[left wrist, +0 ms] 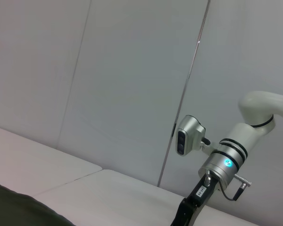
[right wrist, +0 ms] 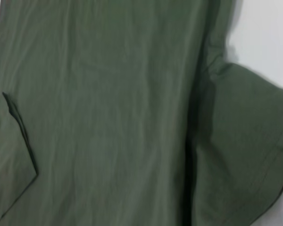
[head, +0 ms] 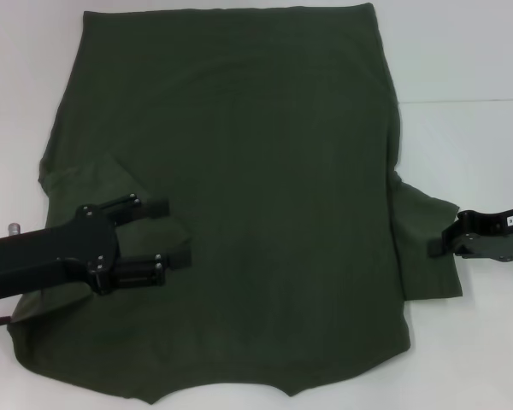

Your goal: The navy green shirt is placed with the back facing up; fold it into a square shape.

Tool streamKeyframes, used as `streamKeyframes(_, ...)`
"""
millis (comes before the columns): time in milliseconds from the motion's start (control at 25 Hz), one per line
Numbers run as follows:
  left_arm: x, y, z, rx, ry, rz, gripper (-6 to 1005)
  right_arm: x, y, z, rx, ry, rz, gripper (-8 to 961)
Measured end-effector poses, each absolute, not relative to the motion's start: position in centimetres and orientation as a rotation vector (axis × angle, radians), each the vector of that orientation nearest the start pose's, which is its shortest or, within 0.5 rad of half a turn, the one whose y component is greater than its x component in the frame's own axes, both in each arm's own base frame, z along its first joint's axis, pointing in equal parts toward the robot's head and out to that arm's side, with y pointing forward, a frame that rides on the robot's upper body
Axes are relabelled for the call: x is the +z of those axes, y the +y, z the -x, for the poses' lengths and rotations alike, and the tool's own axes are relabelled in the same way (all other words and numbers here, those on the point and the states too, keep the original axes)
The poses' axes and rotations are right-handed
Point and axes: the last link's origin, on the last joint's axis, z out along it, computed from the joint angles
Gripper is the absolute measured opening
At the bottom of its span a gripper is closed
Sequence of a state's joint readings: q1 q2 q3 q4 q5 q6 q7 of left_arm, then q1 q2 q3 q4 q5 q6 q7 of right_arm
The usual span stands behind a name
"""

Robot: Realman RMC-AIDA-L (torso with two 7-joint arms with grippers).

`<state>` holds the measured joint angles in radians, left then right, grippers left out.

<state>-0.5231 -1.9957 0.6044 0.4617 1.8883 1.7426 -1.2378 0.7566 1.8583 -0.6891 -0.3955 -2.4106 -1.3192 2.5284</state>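
Note:
The navy green shirt (head: 265,171) lies flat with its plain back up on the white table (head: 462,51), and it fills most of the head view. Its left sleeve (head: 94,184) is folded inward onto the body. My left gripper (head: 173,233) is open and hovers over that folded sleeve, holding nothing. My right gripper (head: 436,243) is at the outer edge of the spread right sleeve (head: 423,265). The right wrist view shows the shirt body (right wrist: 108,113) and the right sleeve (right wrist: 245,160). The left wrist view shows only a corner of the shirt (left wrist: 19,209).
Bare white table shows to the right of the shirt and along the far edge. A seam in the table (head: 470,101) runs across at the right. The left wrist view shows a grey panelled wall (left wrist: 108,84) and my right arm (left wrist: 226,162).

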Motion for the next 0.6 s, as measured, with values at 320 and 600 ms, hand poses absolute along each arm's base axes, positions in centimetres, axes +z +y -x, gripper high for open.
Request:
streamKeyframes(320,2.1,31.0,26.6,-1.018,-0.56,2.698,920,6.8,39.4,-29.4,0.153,1.926,2.141,31)
streamKeyframes(600,2.3,31.1,26.7,-1.017,-0.568,2.695,919,9.5,40.8,-27.4,0.106,1.787,2.212,43)
